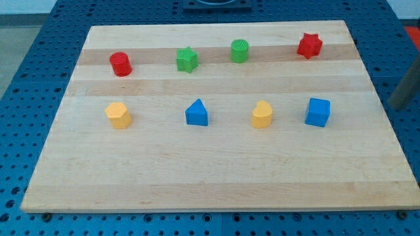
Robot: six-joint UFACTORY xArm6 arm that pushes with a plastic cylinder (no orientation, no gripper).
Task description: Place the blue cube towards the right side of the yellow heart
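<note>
The blue cube [317,112] sits on the wooden board [216,177] in the lower row, toward the view's right. The yellow heart [262,115] stands just to its left, with a small gap between them. A blurred dark rod enters at the view's right edge, off the board. My tip [397,105] is to the right of the blue cube, well apart from it and touching no block.
In the lower row there are also a yellow hexagon-like block [119,115] and a blue triangular block [197,113]. The upper row holds a red cylinder [121,64], a green star [187,59], a green cylinder [239,50] and a red star [310,46].
</note>
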